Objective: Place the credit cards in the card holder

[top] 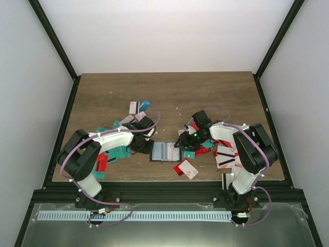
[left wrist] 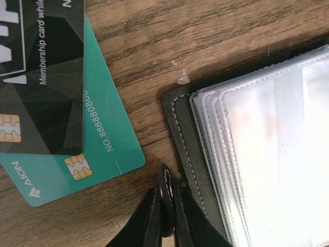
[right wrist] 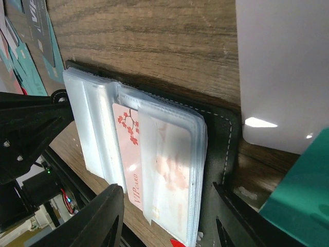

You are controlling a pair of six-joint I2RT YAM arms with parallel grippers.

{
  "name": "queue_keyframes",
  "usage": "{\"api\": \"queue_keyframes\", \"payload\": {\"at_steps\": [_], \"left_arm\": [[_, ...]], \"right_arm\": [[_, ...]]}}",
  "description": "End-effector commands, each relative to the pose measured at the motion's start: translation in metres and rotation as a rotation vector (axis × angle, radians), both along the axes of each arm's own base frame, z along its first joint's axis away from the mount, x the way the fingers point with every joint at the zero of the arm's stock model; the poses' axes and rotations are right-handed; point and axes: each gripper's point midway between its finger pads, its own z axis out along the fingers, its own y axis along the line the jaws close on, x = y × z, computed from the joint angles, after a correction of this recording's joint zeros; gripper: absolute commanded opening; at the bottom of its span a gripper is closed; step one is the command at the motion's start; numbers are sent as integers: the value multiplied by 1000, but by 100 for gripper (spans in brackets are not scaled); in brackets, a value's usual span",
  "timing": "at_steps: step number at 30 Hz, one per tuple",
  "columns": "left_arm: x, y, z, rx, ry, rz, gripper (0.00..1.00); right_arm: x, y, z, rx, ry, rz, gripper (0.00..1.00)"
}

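The card holder [top: 164, 152] lies open near the table's front middle, its black cover [left wrist: 183, 128] flat and its clear sleeves [left wrist: 267, 154] fanned upward. My left gripper [left wrist: 168, 189] is shut on a thin black stitched flap at the holder's left edge. My right gripper [right wrist: 167, 198] stands open over the holder's right half, one finger [right wrist: 105, 216] on each side of the sleeves [right wrist: 175, 170]. A pink-white VIP card [right wrist: 125, 149] sits partly inside one sleeve. Other credit cards lie loose: a teal card [left wrist: 100, 139] under a black card [left wrist: 41, 77] beside the left gripper.
More cards are scattered around both arms: a red and white pair [top: 185, 169] in front of the holder, a pile [top: 224, 154] under the right arm, teal ones [top: 121, 152] under the left arm. A white card [right wrist: 282, 67] and a teal card [right wrist: 303, 206] lie by the holder's right edge.
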Motion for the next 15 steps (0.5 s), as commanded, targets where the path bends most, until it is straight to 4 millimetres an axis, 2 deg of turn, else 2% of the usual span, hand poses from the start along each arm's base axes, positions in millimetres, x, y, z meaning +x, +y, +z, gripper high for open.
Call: {"api": "queue_keyframes", "payload": {"at_steps": [1,6,15], "left_arm": [[-4,2,-10,7,24,14,8],[-3,1,-11,7,29,16,6],[-4,-1,-10,0,37,8,5]], "right_arm": [[1,-9,6,-36,-40,-12,49],[-5,-13,6,-41,-36,-17,50],[-22,-11,-11,-26,21,-2,50]]}}
